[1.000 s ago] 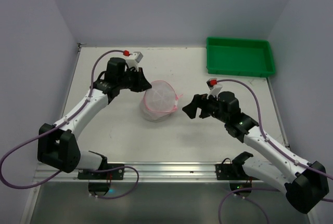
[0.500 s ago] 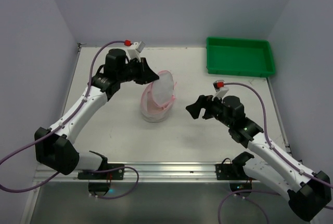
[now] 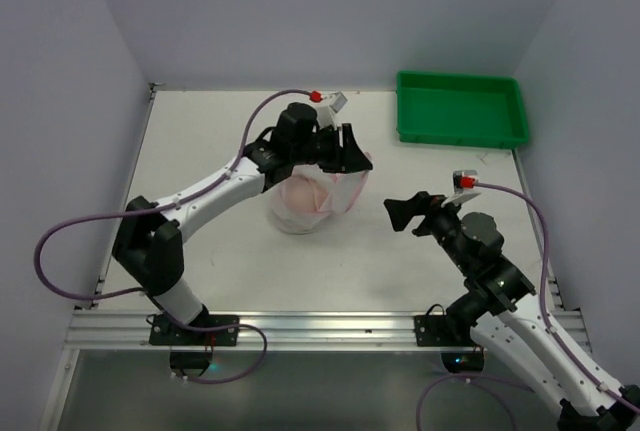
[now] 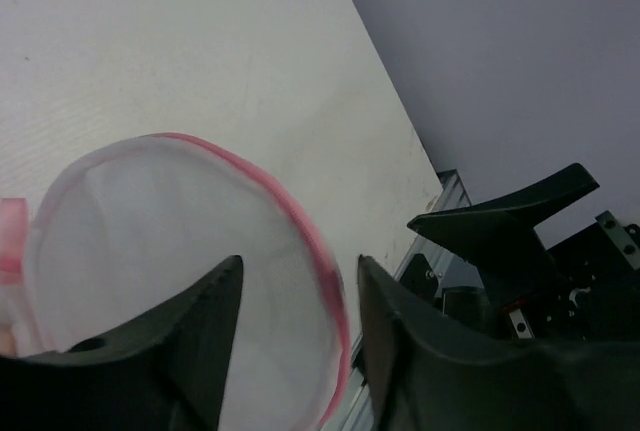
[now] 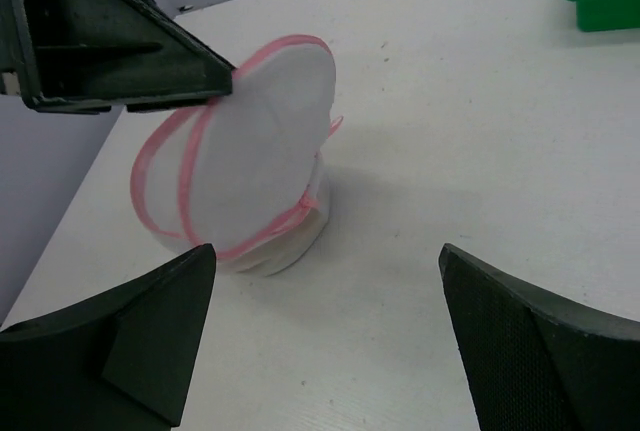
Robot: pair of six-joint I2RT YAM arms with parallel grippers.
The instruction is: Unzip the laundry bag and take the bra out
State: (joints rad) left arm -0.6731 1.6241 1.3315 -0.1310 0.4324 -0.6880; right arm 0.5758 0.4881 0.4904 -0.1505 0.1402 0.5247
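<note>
Tray [image 3: 461, 108] well apart at right | left arm [image 3: 220, 186] overhangs laundry bag [image 3: 308, 203]

The laundry bag's [image 4: 170, 241] pink-rimmed mesh shows between the left claw's [image 4: 298, 269] spread fingers [image 4: 200, 351].

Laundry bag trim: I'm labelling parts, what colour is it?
Pink; the trim shows clearest in the right wrist view.
</note>
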